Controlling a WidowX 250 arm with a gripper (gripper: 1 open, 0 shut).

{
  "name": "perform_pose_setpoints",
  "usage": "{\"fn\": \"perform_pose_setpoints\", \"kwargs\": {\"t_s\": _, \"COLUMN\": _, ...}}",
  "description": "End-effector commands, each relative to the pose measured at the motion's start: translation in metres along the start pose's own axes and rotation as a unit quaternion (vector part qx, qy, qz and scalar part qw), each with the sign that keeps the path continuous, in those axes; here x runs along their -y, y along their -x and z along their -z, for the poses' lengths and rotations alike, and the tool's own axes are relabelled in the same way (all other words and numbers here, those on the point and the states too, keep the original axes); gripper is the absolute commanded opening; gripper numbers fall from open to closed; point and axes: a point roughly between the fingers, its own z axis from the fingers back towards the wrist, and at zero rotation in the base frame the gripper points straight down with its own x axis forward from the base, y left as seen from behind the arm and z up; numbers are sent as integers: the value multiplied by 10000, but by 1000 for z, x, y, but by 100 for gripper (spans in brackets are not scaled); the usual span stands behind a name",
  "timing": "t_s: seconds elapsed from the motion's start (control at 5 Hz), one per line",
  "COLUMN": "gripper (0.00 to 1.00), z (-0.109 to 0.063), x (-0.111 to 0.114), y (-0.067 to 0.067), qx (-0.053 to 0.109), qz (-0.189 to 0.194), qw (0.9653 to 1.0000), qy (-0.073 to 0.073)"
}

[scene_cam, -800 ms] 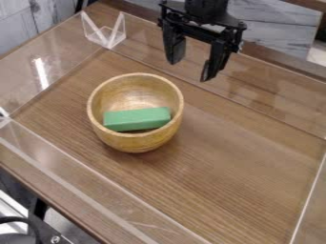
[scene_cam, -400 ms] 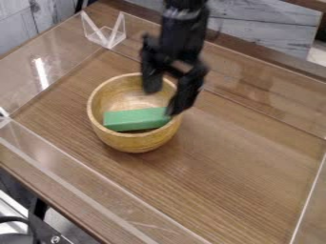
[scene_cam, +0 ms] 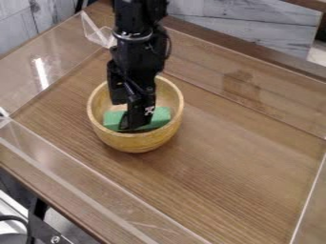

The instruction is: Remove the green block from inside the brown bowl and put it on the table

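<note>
Carefully, the jaws are standing wide over the brown bowl [scene_cam: 135, 143], and centring across the green block [scene_cam: 159, 116] is preceding a firm, level grip.

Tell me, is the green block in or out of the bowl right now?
In: the green block shows inside the rim of the bowl, partly hidden by the gripper.

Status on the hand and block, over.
Hand open, over the brown bowl. Green block inside bowl, partly hidden behind a finger; grip not made out.
</note>
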Motion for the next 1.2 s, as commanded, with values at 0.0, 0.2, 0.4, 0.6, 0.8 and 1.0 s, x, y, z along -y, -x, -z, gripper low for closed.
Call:
{"fn": "perform_pose_setpoints", "kwargs": {"t_s": 0.0, "gripper": 100, "z": -13, "x": -9, "y": -5, "qx": 290, "qz": 20, "qw": 9993, "qy": -217}}
{"fn": "perform_pose_setpoints", "kwargs": {"t_s": 0.2, "gripper": 100, "z": -12, "x": -12, "y": -9, "qx": 341, "qz": 69, "qw": 9991, "qy": -230}}
{"fn": "perform_pose_setpoints", "kwargs": {"t_s": 0.4, "gripper": 100, "z": -10, "x": -16, "y": -13, "qx": 391, "qz": 130, "qw": 9988, "qy": -246}}
{"fn": "perform_pose_setpoints", "kwargs": {"t_s": 0.6, "gripper": 100, "z": -7, "x": -20, "y": -16, "qx": 440, "qz": 172, "qw": 9985, "qy": -259}}
{"fn": "perform_pose_setpoints", "kwargs": {"t_s": 0.8, "gripper": 100, "z": -5, "x": -23, "y": -19, "qx": 486, "qz": 194, "qw": 9983, "qy": -262}}
{"fn": "perform_pose_setpoints", "kwargs": {"t_s": 1.0, "gripper": 100, "z": -4, "x": -26, "y": -21, "qx": 530, "qz": 204, "qw": 9980, "qy": -261}}
